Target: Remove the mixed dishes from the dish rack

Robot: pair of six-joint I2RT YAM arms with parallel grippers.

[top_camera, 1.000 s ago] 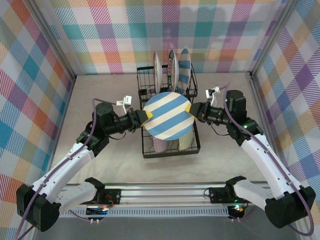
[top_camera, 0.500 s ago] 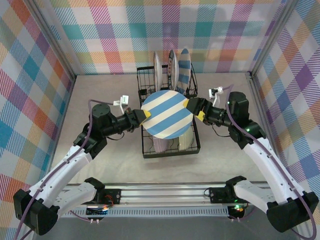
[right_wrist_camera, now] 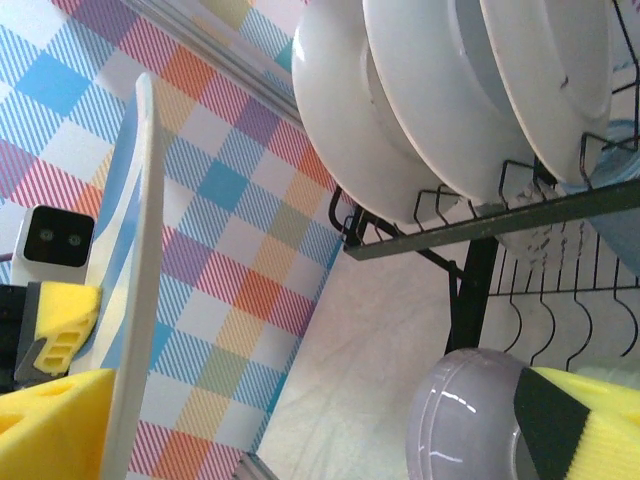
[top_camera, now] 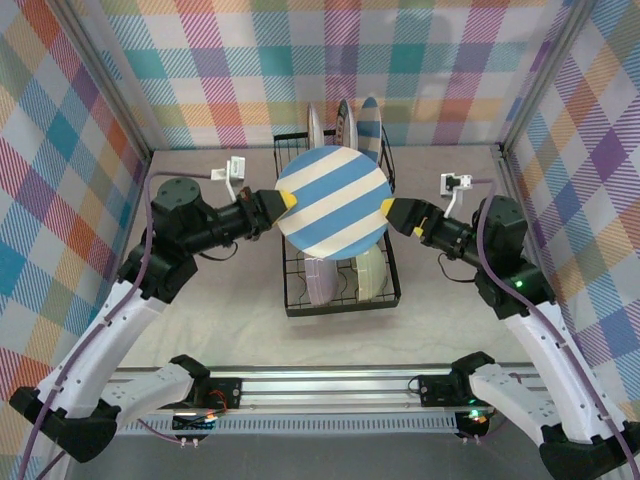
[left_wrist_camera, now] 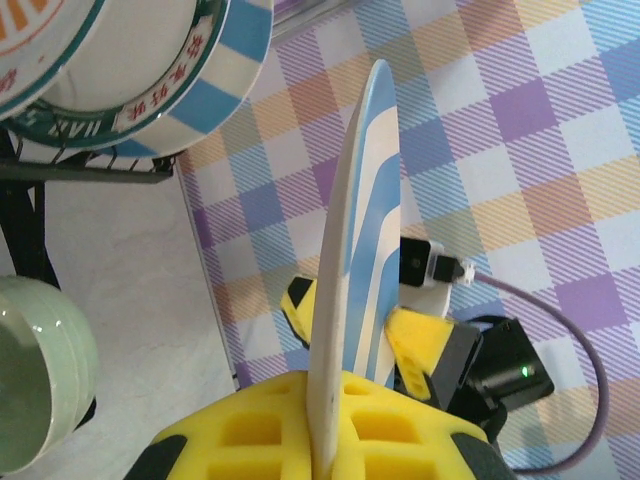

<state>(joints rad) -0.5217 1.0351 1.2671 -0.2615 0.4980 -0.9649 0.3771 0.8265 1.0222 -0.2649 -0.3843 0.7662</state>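
Rack (top_camera: 293, 285) perhaps half behind plate (top_camera: 333, 200)

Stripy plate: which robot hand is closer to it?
Left. The left gripper is shut on the rim of the striped plate; the right gripper is open at its opposite rim.

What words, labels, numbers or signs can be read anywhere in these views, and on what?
Nothing can be read for certain.
racked plate: small red characters run round its rim, too small and tilted to read.
Same plate: large orange marks at its centre, cut off by the frame edge.
striped plate: no lettering to be seen.
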